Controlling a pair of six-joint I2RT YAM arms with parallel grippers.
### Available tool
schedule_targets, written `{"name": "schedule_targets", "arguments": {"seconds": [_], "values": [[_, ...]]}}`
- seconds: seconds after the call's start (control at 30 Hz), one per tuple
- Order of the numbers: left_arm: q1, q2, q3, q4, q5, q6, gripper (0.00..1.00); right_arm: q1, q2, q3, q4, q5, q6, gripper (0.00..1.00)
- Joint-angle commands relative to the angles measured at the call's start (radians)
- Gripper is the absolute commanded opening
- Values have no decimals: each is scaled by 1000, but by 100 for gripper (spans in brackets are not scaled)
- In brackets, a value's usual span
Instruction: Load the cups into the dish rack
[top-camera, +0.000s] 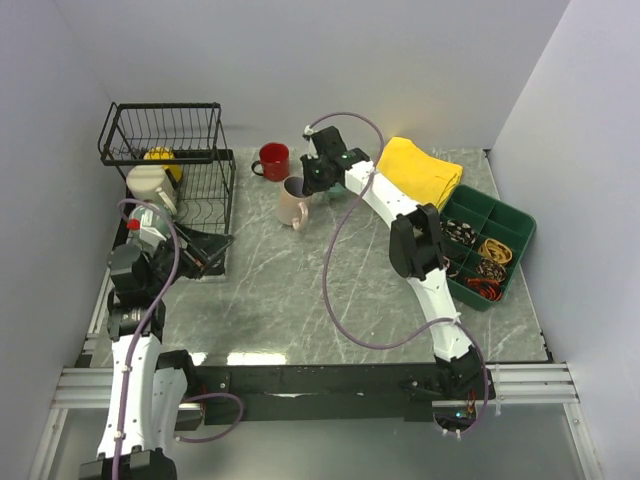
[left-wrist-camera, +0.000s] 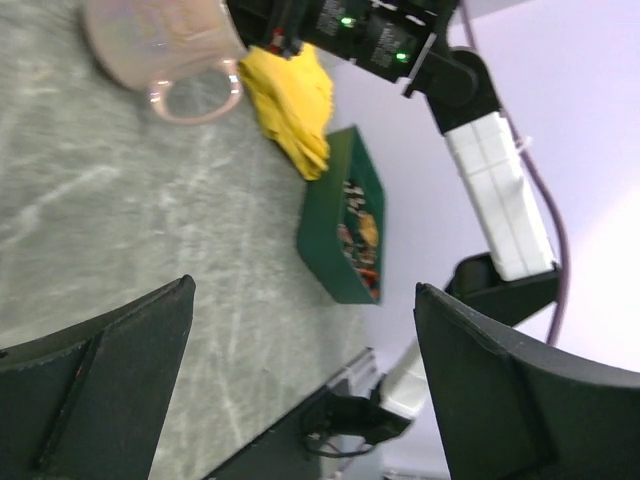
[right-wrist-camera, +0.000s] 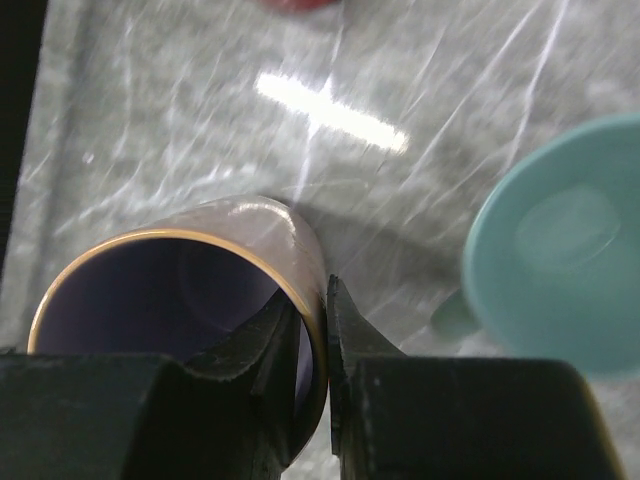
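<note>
- The black wire dish rack (top-camera: 165, 125) is standing at the far left of the grey marble table (top-camera: 300, 290).
- The left gripper (left-wrist-camera: 305, 290) is hanging wide open beside it.
- The right gripper (right-wrist-camera: 313, 310) is pinching the rim of the pinkish-beige ceramic mug with purple inside (right-wrist-camera: 270, 225), outside the rack.

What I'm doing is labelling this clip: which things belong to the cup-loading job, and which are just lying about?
Job in hand:
dish rack, with the yellow cup and cream cup in it
red cup and teal cup on the table
pink cup, its rim pinched by the right gripper

Lying about:
yellow cloth
green tray
</note>
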Motion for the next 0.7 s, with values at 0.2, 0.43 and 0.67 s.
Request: {"name": "schedule_targets", "arguments": {"seconds": [0.2,0.43,0.67], "values": [[-172,19,-20,475,21,-367,96,-48,-463,-112,154,-259,136,0],[-428,134,104,597,-143,-425,96,-152,-723,-377,378,-421,275,0],[-703,320,221,801,-294,-428,96,-178,-962,-599,531,-518,302,0]]}}
